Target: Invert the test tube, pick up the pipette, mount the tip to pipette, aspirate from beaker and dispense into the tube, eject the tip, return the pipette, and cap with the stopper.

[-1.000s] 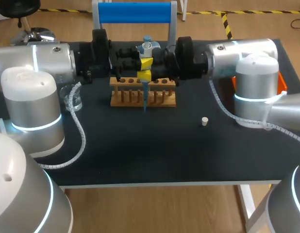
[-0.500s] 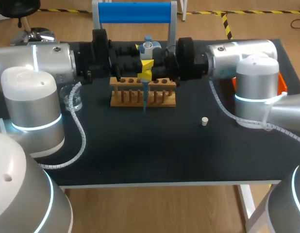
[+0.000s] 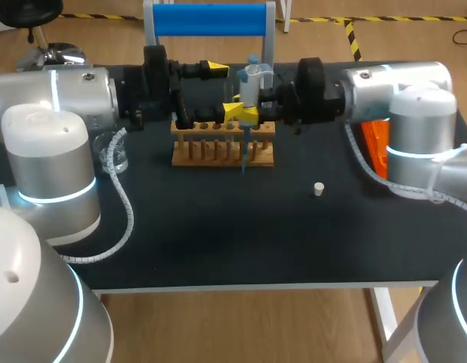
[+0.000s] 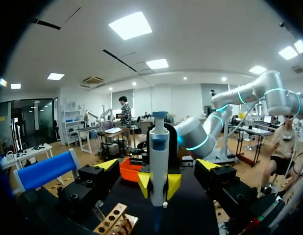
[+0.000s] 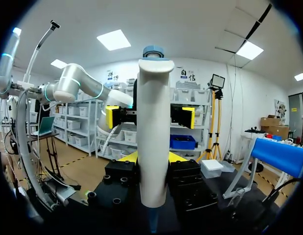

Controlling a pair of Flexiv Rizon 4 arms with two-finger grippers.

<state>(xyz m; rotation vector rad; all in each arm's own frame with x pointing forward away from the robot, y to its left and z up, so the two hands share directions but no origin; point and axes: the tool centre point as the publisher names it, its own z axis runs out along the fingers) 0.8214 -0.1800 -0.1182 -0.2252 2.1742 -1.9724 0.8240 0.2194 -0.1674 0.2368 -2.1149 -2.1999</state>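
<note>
White pipette [image 3: 251, 85] upright, tip [image 3: 243, 153] downward

A black-topped bench [image 3: 218, 242] with a white front edge and white legs stands on a wood-plank floor [image 3: 241, 325] — yellow-and-black tape [image 3: 353, 38] runs across the planks beyond the bench's far right corner. Overhead, bright ceiling panels [image 4: 131, 25] glow in a white ceiling.

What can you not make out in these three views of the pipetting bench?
Beaker contents: head view, left arm covers it partly.
Test tube in the rack: head view, too small; left gripper's fingertip overlaps it.
Liquid in the pipette tip: too thin to tell in any view.
</note>
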